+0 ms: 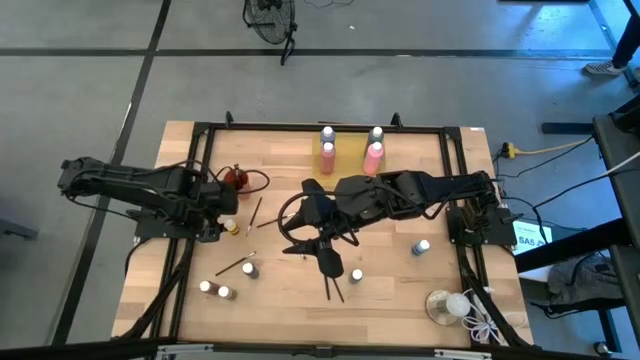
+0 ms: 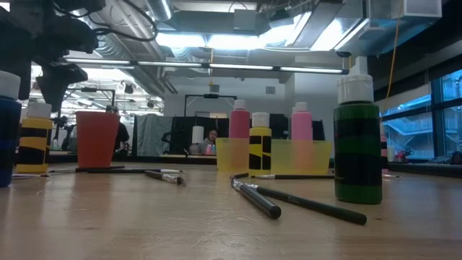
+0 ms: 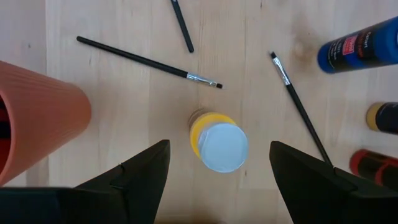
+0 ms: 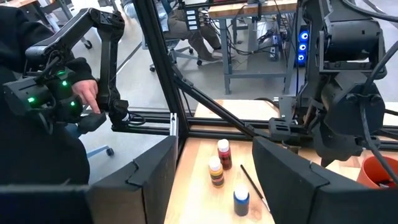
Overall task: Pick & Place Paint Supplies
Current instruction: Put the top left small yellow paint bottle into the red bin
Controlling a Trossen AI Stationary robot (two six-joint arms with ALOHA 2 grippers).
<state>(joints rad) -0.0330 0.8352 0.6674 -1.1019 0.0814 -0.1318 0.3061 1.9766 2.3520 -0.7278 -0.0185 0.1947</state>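
Hovering my left hand [image 3: 219, 171], fingers spread and empty, right over the yellow paint bottle [image 3: 217, 142] standing on the worktop [image 3: 124, 99]. Judged light, rigid, slick plastic; best gripped across the body, under the white cap. Right hand [image 4: 214, 171] empty, spread.

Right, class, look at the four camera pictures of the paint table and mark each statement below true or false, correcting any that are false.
1. The left end effector is open above a yellow bottle with a white cap. True.
2. The orange cup lies tipped over on the table. False: in the low view it stands upright.
3. Two pink bottles stand at the yellow tray on the table's far side. True.
4. The right end effector is shut on a paintbrush. False: its fingers are open and hold nothing.
5. Several paintbrushes lie flat on the wooden table. True.
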